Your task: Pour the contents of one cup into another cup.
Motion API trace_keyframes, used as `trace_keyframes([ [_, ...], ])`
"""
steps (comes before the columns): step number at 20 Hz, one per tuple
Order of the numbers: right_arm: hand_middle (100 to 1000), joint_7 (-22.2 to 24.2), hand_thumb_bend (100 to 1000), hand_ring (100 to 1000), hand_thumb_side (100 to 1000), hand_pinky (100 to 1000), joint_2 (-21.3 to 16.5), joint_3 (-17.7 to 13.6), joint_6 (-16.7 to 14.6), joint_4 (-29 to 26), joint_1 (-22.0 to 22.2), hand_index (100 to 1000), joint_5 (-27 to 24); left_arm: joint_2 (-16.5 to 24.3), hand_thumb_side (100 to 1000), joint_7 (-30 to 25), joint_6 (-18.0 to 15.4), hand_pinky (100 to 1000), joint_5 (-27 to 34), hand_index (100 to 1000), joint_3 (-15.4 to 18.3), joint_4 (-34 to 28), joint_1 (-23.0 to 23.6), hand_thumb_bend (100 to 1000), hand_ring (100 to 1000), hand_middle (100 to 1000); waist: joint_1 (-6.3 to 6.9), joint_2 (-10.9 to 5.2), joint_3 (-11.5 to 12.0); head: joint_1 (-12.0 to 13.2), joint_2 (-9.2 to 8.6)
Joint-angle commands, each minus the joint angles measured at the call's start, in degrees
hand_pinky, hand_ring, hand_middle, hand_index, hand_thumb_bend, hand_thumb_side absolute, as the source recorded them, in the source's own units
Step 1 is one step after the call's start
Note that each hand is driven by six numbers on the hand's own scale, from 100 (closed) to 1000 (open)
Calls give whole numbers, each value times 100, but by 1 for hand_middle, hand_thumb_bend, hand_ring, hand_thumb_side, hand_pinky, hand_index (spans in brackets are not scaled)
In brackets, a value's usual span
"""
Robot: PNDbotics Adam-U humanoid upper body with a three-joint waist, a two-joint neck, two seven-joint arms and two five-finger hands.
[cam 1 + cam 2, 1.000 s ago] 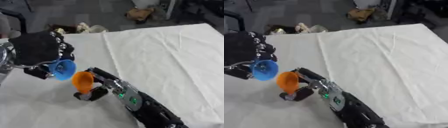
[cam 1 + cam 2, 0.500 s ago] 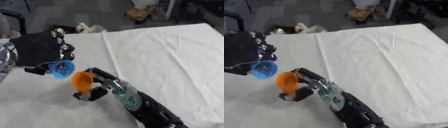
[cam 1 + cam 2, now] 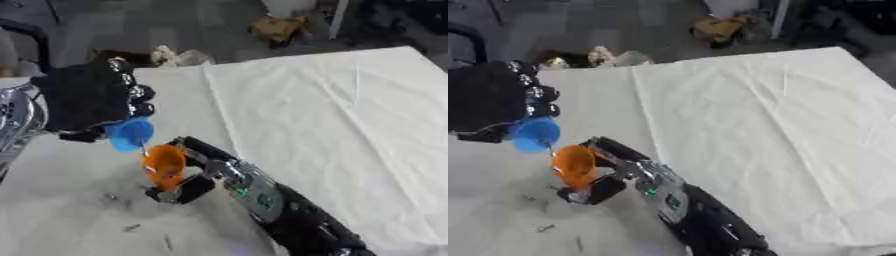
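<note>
Blue cup (image 3: 131, 133) grasped in my left hand (image 3: 83, 102), tipped over orange cup (image 3: 164, 165) grasped by my right hand (image 3: 197, 172), near worktop (image 3: 332, 110) left edge.

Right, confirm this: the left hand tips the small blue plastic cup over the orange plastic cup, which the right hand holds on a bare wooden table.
One detail is wrong: the table is covered with a white cloth, as the left eye view shows. The left hand does tip the small blue plastic cup over the orange plastic cup held by the right hand.
</note>
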Motion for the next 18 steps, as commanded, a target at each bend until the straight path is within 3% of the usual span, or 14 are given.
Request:
trace_keyframes([
  [1, 253, 17, 100, 768, 262, 700, -3, -4, -11, -130, -91, 388, -28, 31, 100, 91, 44, 426, -78, 615, 30, -9, -151, 563, 196, 200, 8, -103, -4, -21, -40],
  [18, 252, 34, 100, 768, 259, 698, 28, 23, -6, -132, -112, 386, -31, -72, 100, 387, -16, 447, -577, 618, -131, 57, -317, 628, 194, 198, 12, -105, -35, -18, -48],
])
